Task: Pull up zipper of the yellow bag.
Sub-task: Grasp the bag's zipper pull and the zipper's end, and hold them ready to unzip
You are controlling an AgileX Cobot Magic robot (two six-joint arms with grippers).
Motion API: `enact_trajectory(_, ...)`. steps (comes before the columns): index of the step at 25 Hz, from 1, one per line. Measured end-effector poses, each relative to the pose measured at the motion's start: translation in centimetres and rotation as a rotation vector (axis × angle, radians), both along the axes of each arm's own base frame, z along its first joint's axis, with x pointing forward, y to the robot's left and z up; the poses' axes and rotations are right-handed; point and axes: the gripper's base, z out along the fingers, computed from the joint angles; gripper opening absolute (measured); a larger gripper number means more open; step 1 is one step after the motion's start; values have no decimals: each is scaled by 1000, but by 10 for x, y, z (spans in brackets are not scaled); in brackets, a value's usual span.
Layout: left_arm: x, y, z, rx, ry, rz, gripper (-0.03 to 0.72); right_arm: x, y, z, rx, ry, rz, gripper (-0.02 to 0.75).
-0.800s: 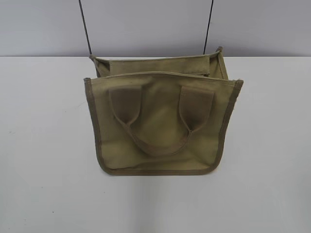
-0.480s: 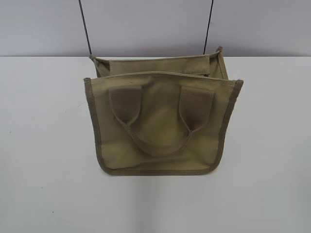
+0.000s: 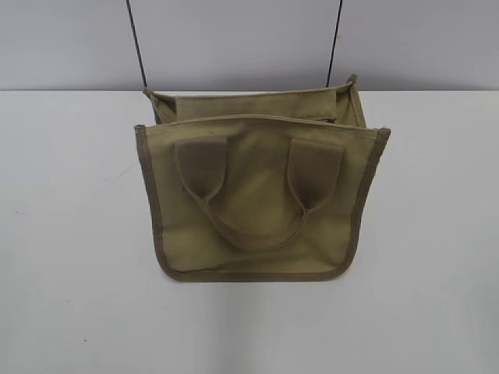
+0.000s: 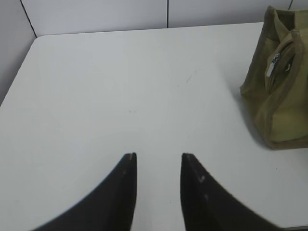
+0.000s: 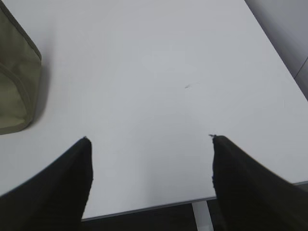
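The yellow bag [image 3: 257, 195], a khaki canvas tote with brown binding and two wide handles, stands mid-table in the exterior view, its top open. It also shows at the right edge of the left wrist view [image 4: 281, 82], where the silver zipper [image 4: 273, 65] sits on its side strip. A corner of the bag shows at the left of the right wrist view [image 5: 17, 82]. My left gripper [image 4: 159, 155] is open and empty over bare table, well left of the bag. My right gripper [image 5: 149, 138] is wide open and empty, right of the bag. Neither gripper shows in the exterior view.
The white table [image 3: 70, 234] carries only the bag. Its front edge [image 5: 144, 208] shows below my right gripper. A grey wall with two dark vertical seams [image 3: 137, 47] stands behind the table.
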Motion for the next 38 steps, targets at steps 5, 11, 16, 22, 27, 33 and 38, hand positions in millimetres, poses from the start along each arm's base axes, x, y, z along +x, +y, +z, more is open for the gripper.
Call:
enact_trajectory(5,0,0,0,0,0,0,240,0,0,0,0,0,0,564)
enact_trajectory(11,0,0,8,-4,-64,4,265,0,0,0,0,0,0,564)
enact_trajectory(16,8,2,38,-26,-370,28,333,0,0,0,0,0,0,564)
enact_trajectory(22,62,5,35,-46,-500,67,379,0,0,0,0,0,0,564)
enact_trajectory(27,116,8,7,-50,-515,111,382,0,0,0,0,0,0,564)
enact_trajectory(33,183,5,-31,6,-385,84,382,0,0,0,0,0,0,564)
enact_trajectory(38,218,-11,-68,-70,-298,-78,382,0,0,0,1,0,0,564)
